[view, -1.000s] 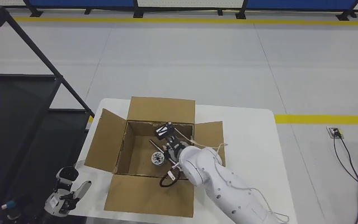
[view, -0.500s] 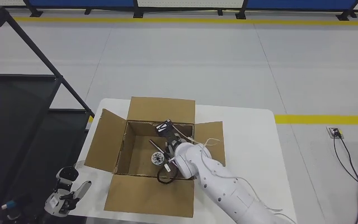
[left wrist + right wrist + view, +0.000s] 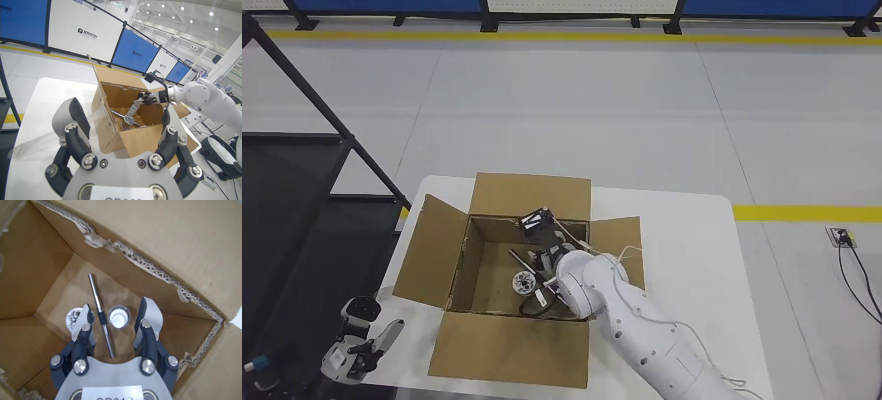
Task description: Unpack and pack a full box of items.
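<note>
An open cardboard box (image 3: 497,195) stands on the white table (image 3: 692,260). On its floor lie a metal rod (image 3: 96,294), a small bottle with a clear cap (image 3: 118,317) and a round metal part (image 3: 71,316). My right gripper (image 3: 115,313) hangs inside the box, open, its fingers (image 3: 149,311) straddling the rod and the bottle without touching them. The left wrist view shows that gripper (image 3: 140,100) right over the tilted bottle (image 3: 132,109). My left gripper (image 3: 121,108) is open and holds nothing, off the table's near left corner (image 3: 362,340).
The box flaps (image 3: 427,250) are spread outward on all sides and their torn edges (image 3: 151,266) sit close to the right wrist. A strip of clear tape (image 3: 92,117) hangs off the box's near corner. A black rack (image 3: 302,200) stands left of the table.
The right arm has shifted slightly sideways in the box and opened its gripper wider over the bottle and rod. The left gripper has stayed still at the table's corner.
</note>
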`<action>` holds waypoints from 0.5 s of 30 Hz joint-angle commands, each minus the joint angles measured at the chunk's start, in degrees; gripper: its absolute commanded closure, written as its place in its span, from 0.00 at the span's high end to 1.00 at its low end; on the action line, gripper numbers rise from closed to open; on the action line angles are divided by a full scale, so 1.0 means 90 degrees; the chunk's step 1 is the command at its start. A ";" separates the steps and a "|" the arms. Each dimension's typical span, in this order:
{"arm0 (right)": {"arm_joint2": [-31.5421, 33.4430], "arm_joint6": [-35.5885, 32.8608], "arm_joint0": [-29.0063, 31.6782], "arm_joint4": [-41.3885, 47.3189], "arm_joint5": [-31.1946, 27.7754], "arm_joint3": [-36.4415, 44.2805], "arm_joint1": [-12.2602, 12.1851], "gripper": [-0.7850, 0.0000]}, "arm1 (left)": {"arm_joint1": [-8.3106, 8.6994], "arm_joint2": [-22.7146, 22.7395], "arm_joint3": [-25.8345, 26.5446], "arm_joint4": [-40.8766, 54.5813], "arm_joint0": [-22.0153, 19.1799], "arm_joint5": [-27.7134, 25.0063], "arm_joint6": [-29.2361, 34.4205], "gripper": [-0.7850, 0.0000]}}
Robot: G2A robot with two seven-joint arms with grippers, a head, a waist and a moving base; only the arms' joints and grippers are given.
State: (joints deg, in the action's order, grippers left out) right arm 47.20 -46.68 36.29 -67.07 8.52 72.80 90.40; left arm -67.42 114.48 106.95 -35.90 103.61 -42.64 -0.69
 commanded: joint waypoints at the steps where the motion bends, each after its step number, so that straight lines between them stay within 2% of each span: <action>1: 0.0324 -0.0165 0.0276 -0.0014 -0.0164 0.0674 -0.0106 0.85 | 0.0003 0.0033 -0.0033 0.0128 -0.0060 0.0166 0.0052 1.00; 3: 0.0686 -0.0391 0.0613 0.0081 -0.0382 0.1394 -0.0214 0.99 | 0.0011 0.0070 -0.0056 0.0295 -0.0136 0.0309 0.0145 1.00; 4: 0.0886 -0.0507 0.0789 0.0138 -0.0494 0.1746 -0.0269 1.00 | 0.0017 0.0074 -0.0069 0.0418 -0.0178 0.0358 0.0224 1.00; 10: 0.2050 -0.0960 0.1807 0.0736 -0.1112 0.3511 -0.0526 1.00 | 0.0115 0.0013 -0.0218 0.1310 -0.0605 0.0511 0.1381 1.00; 15: 0.3149 -0.1254 0.2339 0.1617 -0.1323 0.4204 -0.0673 1.00 | 0.0230 -0.0132 -0.0331 0.2152 -0.0976 0.0350 0.2558 1.00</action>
State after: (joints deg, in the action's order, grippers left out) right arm 73.09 -57.10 56.64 -54.85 -3.11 109.97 84.57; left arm -65.58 113.49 104.09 -17.77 95.42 -39.35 19.70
